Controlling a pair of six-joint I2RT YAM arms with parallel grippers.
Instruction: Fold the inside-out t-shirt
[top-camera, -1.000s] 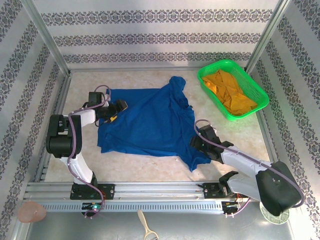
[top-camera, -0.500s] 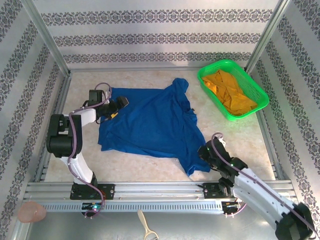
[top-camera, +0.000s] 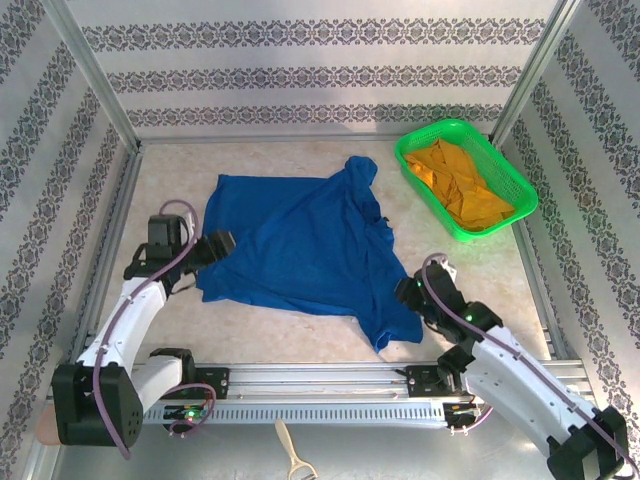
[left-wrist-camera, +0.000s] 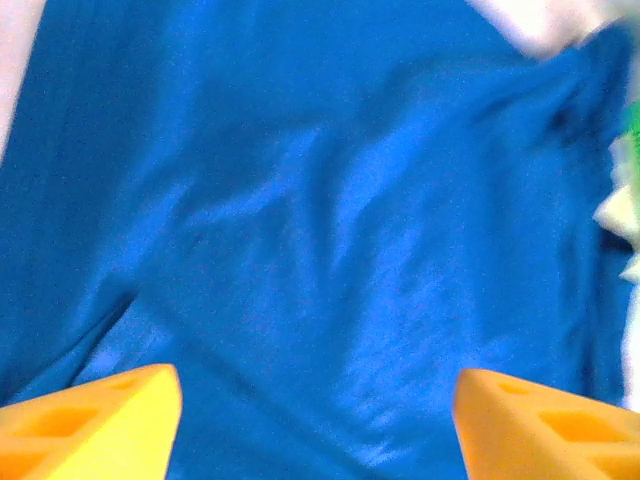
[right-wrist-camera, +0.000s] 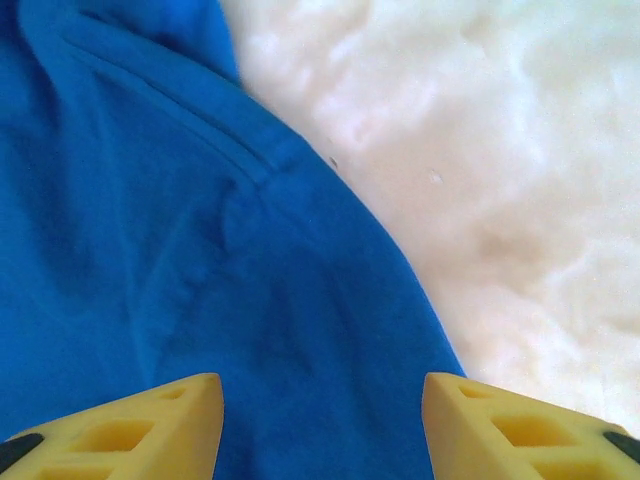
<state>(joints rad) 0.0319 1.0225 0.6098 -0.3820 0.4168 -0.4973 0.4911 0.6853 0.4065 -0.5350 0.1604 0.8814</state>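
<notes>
The inside-out t-shirt (top-camera: 300, 240) lies spread out, royal blue, over the middle of the table, with a sleeve bunched at its far right corner. My left gripper (top-camera: 220, 244) is at the shirt's left edge. In the left wrist view its yellow fingers (left-wrist-camera: 90, 425) stand wide apart, open over blue cloth (left-wrist-camera: 320, 200), gripping nothing. My right gripper (top-camera: 408, 294) is at the shirt's near right corner. It is open too (right-wrist-camera: 320, 425), with the cloth's hem (right-wrist-camera: 150, 250) below it and the bare table (right-wrist-camera: 500, 150) to the right.
A green basket (top-camera: 465, 178) holding an orange-yellow garment (top-camera: 462, 185) stands at the far right. Patterned walls and metal posts (top-camera: 95, 75) close in the table. The aluminium rail (top-camera: 320, 385) runs along the near edge.
My left arm has drawn back from the shirt's far left corner down along its left edge, jaws open. My right gripper has risen a little at the near right corner. The shirt lies flatter.
</notes>
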